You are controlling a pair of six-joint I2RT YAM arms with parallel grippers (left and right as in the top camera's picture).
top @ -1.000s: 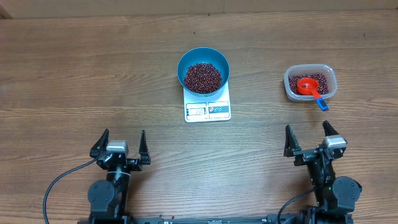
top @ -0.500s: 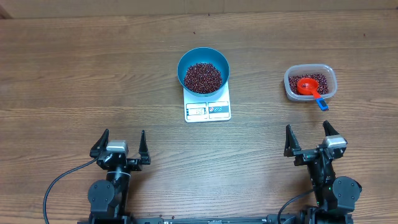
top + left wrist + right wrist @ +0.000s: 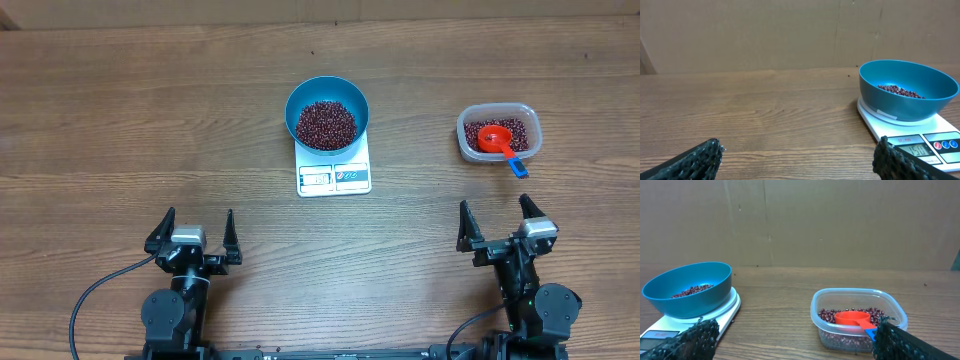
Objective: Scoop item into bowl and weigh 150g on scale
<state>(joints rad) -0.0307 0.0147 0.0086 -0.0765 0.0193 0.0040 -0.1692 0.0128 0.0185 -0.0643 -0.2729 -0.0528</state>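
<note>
Overhead: bowl (image 3: 291,100) sits on scale (image 3: 334,178) mid-table (image 3: 120,120), w/ beans (image 3: 326,124) heaped in its bottom. Tub (image 3: 535,125) is well apart to the right and holds more beans. Scoop (image 3: 494,138) lies in the tub, blue handle tip poking over the near rim. L gripper (image 3: 198,215) and R gripper (image 3: 493,205) sit at the near edge, well apart from everything, both w/ jaws spread wide and nothing between them. Left wrist: finger tips show in the lower corners, far apart, only bare table between. Bowl on scale is ahead-right, and the display shows digits that look like 150, but they're too small to be sure. Right wrist: tips again wide apart and empty, tub w/ scoop ahead-right, bowl on scale ahead-left. Judgement: scooping looks done or nearly so, and the step in hand is prob. the weight check. If the readout is on target, no more is needed. If short, R arm is nearest, so it'd need to reach the tub, close on the scoop handle, lift a small amount and tip it in slowly w/o knocking bowl or scale.
</note>
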